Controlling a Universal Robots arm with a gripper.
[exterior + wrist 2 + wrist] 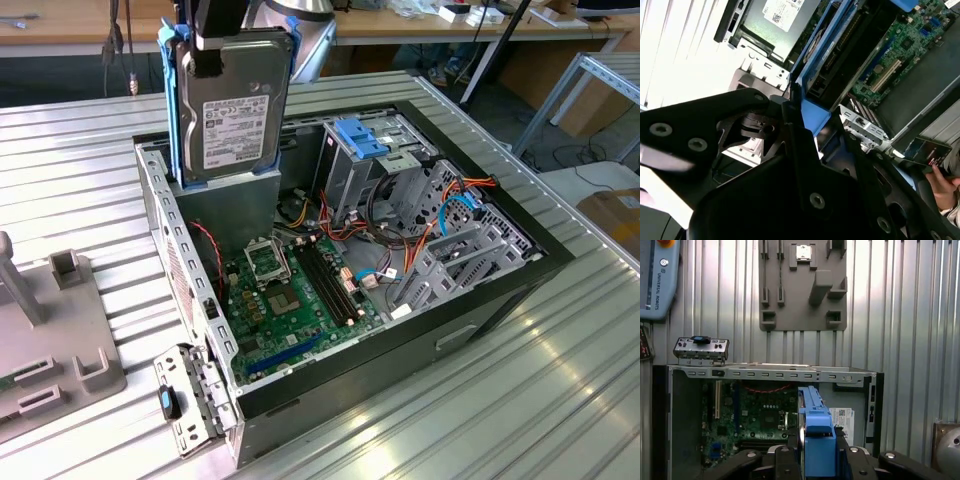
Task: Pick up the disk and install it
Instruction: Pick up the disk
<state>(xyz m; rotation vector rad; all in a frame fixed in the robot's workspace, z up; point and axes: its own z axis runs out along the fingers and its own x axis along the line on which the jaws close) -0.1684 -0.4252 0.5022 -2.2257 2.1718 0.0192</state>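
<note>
Claw (214, 45) is gripping the disk (235, 110) by its upper end, holding it upright over the grey metal box (225, 205) at the far corner of the open computer case (480, 300). Doing this well, I judge, is keeping the blue frame plumb, edges square to the case wall, and travelling slowly clear of the cables (335, 215) beyond

In the exterior view the gripper (215, 50) runs off the edge at twelve o'clock. The lower end of the disk (235, 110), at its six o'clock, is visible against a grey box (225, 212). In the second wrist view a hand (942, 187) is cut by the edge, holding a dark thing (926, 150) that cannot be identified.
</note>
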